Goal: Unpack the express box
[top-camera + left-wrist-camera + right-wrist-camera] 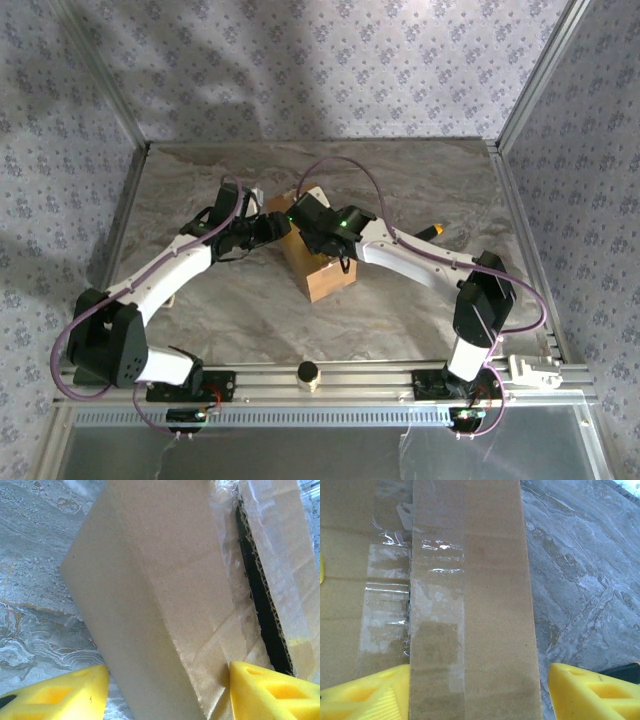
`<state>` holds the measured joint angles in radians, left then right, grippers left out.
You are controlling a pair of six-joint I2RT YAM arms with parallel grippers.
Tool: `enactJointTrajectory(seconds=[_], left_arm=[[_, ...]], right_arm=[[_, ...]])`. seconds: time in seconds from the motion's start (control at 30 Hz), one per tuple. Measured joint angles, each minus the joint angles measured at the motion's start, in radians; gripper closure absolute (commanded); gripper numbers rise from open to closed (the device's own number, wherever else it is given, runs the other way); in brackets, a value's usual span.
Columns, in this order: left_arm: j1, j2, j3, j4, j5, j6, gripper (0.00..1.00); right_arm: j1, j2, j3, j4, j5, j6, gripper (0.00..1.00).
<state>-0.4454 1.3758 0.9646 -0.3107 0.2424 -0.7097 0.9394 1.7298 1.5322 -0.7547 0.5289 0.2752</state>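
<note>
Top view: the express box (325,280) sits mid-way across the marbled tabletop (420,180), with both arms bent in over its far end. The left gripper (266,229) is at the box's far left corner. The right gripper (300,222) is just beside it over the box top, so the two nearly meet. The box runs back from the grippers toward the arm bases. A small orange-tipped item (438,231) lies well off to the right of the right gripper. A round knob-like piece (308,374) sits on the front rail, and a white part (535,370) sits at the rail's right end.

Left wrist view: the box is directly between the yellow fingers (55,695), one box edge running up the middle. The picture-left finger touches or sits just beside the shaded side wall. The other finger lies over the taped top, next to the dark slit (260,605) between the flaps. The jaws straddle the box, but I can't tell if they clamp it.

Right wrist view: a long cardboard face with clear tape (385,605) lies between the yellow fingers (592,692). The picture-right finger is just beside the box edge, a sliver of tabletop between them. The other finger is in front of the adjoining panel. The jaws are spread and released, nothing grasped.
</note>
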Motion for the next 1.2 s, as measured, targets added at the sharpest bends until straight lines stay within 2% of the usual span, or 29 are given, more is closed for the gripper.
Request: enactJointTrajectory(seconds=[0.47,0.73,0.9,1.2], left_arm=[[0.011,-0.027,-0.048,0.045,0.007,-0.007,0.39],[0.029,-0.05,-0.055,0.017,0.015,-0.006,0.39],[0.033,-0.055,-0.049,-0.003,0.014,-0.002,0.39],[0.033,-0.031,0.004,-0.061,0.008,0.035,0.39]], right_arm=[[0.008,-0.05,0.028,-0.01,0.091,-0.025,0.31],[-0.04,-0.064,0.028,-0.056,0.13,-0.039,0.31],[-0.077,-0.105,0.012,-0.053,0.066,-0.038,0.32],[-0.172,-0.203,-0.084,0.006,-0.146,0.008,0.32]])
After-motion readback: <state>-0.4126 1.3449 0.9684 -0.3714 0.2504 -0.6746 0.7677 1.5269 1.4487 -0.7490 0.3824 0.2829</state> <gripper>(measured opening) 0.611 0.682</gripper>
